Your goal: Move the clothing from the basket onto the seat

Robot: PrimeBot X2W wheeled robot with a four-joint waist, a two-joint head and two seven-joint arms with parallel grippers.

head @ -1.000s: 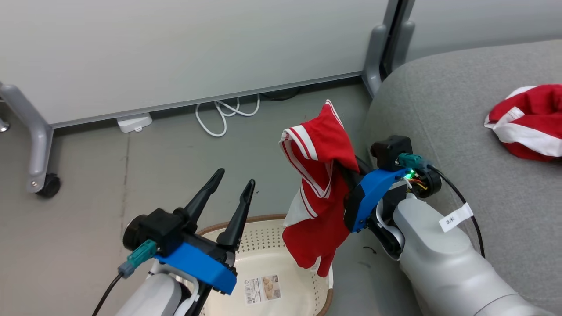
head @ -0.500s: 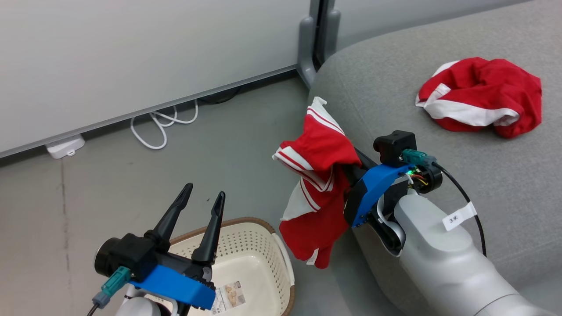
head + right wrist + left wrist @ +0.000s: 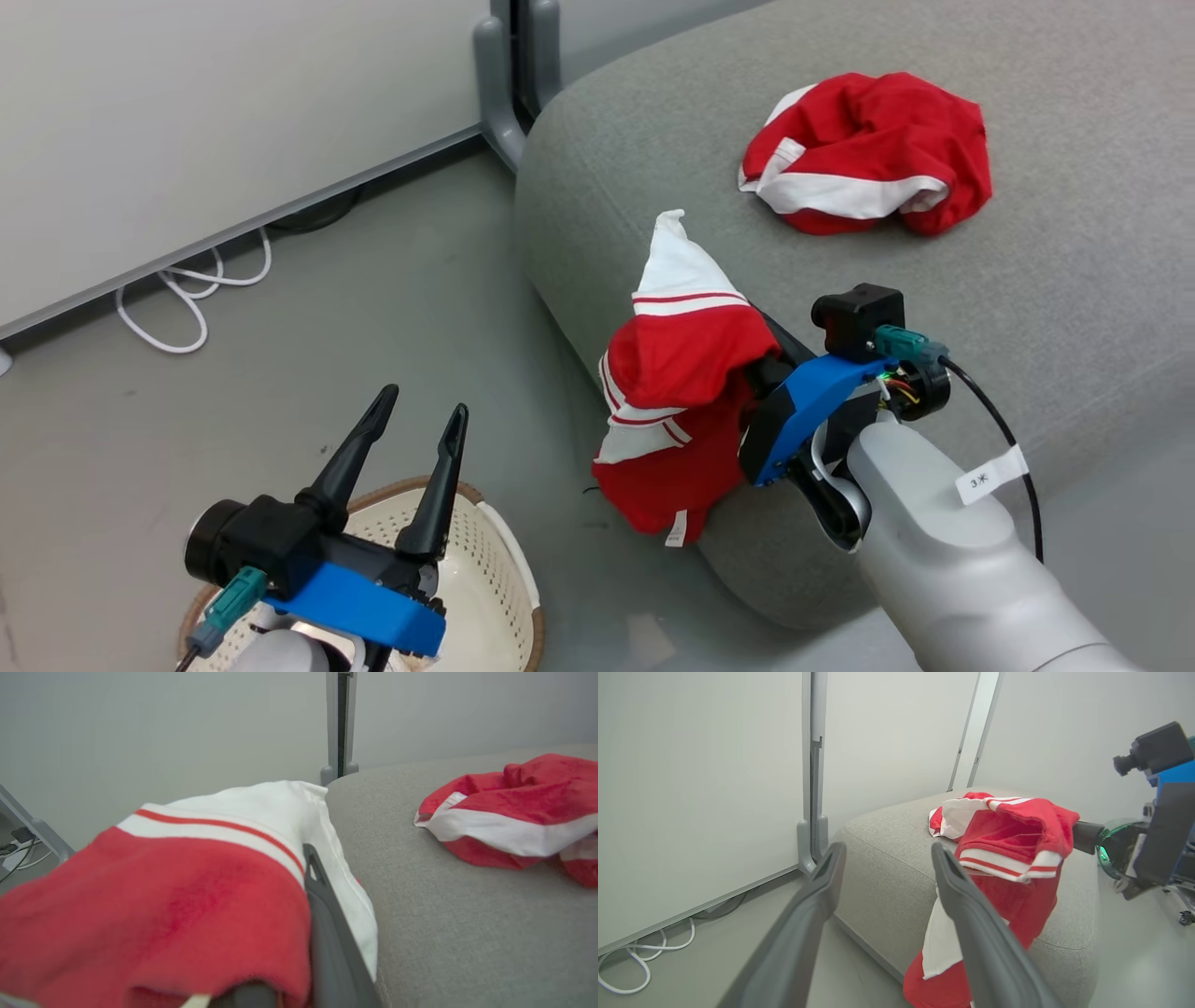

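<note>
Grey seat (image 3: pixel 1074 280) is seen at right, set on the floor (image 3: pixel 373 308). 1 crumpled red-and-white garment (image 3: pixel 868 154) is laid on the seat's top, well back from the rounded front edge. On the grey floor, 3 items are noted: 1 cream basket (image 3: pixel 495 579) with a brown rim at bottom left, 1 looped white cable (image 3: pixel 201 322) along the wall panel, and 1 grey panel foot (image 3: pixel 495 103) just beside the seat's corner.
</note>
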